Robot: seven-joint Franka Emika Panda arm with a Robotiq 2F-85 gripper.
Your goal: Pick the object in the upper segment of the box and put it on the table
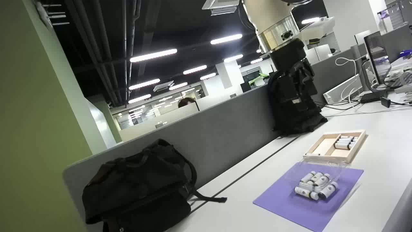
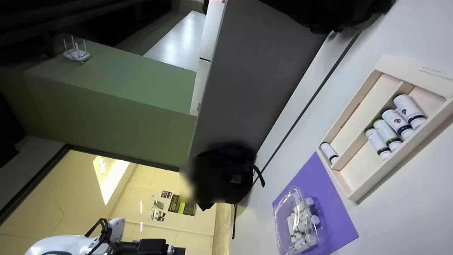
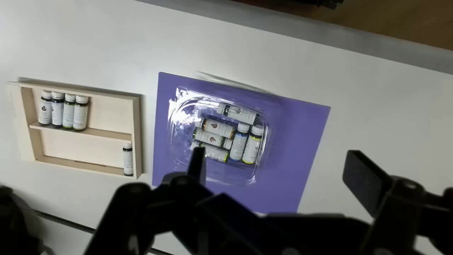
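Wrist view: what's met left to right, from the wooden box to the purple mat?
Row of four white-capped bottles → lone white-capped bottle, all in the wooden box → clear plastic container on the purple mat.

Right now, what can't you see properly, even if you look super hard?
The lone bottle in the box: mostly hidden by the box's near wall, in an exterior view.
Label words on the row of four bottles: too small, in the wrist view.
Whoever has the dark hair: mostly hidden by a pale partition, in an exterior view.
The jaws: lost against a black bag, in an exterior view.
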